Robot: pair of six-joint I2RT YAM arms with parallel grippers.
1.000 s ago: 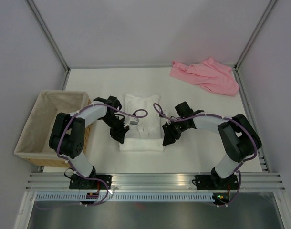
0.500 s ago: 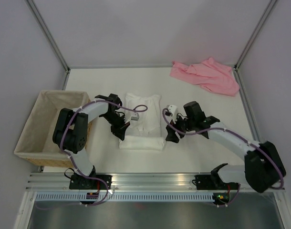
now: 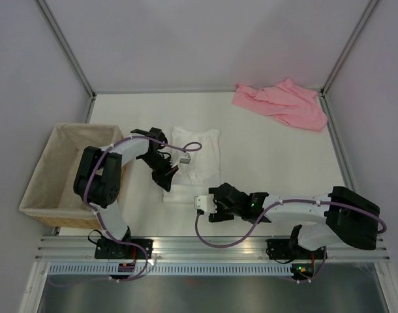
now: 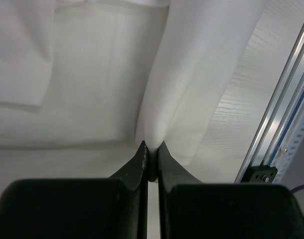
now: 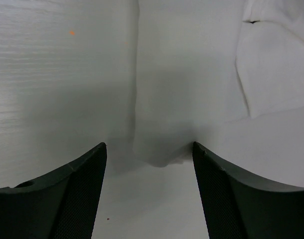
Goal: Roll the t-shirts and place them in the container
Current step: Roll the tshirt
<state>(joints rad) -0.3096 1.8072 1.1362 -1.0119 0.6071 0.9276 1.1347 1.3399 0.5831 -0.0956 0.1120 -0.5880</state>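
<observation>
The white t-shirt (image 3: 198, 156) lies folded in a narrow strip mid-table. My left gripper (image 3: 166, 177) is at its lower left edge, shut on a pinched fold of the white cloth (image 4: 164, 99); in the left wrist view the jaws (image 4: 152, 152) meet on that fold. My right gripper (image 3: 215, 199) is open and empty, low over the table by the shirt's near right corner. That corner (image 5: 162, 149) lies just ahead, between the spread fingers (image 5: 82, 179). The pink t-shirt (image 3: 282, 103) lies crumpled at the far right corner, away from both grippers.
A cloth-lined wicker basket (image 3: 55, 171) stands at the left edge of the table. A metal rail (image 3: 212, 246) runs along the near edge and also shows in the left wrist view (image 4: 286, 114). Frame posts rise at the far corners.
My right arm has swung from the shirt's right side round to its near right corner, now stretched low along the front edge. The left gripper stays shut on the left edge.
</observation>
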